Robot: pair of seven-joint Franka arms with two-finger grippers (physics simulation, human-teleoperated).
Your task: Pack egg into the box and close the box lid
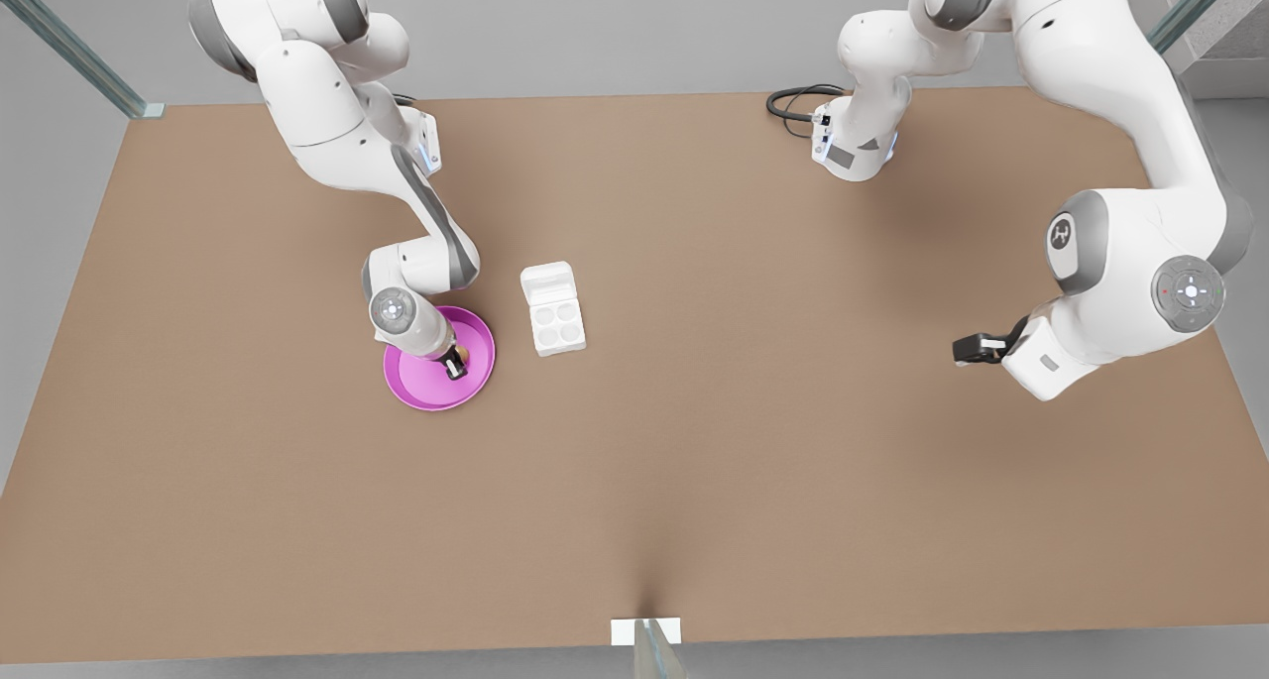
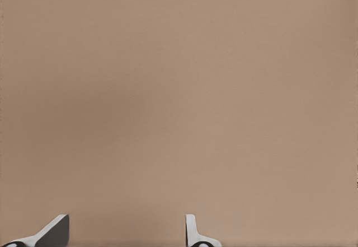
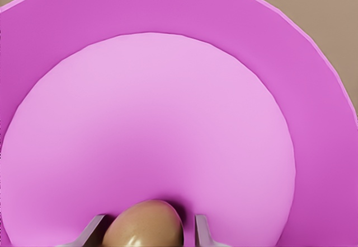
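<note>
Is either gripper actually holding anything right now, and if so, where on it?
Not clearly. The right gripper straddles the egg's sides on the pink plate, with gaps showing, so no grip yet. The left gripper holds nothing, waiting open above the table.

Egg (image 3: 144, 224) cut off by right wrist picture's edge, lower part unseen; in front view a tiny tan speck beside right gripper (image 1: 456, 364), shape not readable. Right gripper fingers (image 3: 202, 230) show tips only, contact with egg unclear. Plate (image 1: 476, 382) partly covered by arm. Left gripper (image 2: 127, 233) cropped to two fingertips. Left gripper in front view: dark block, finger gap not discernible.
</note>
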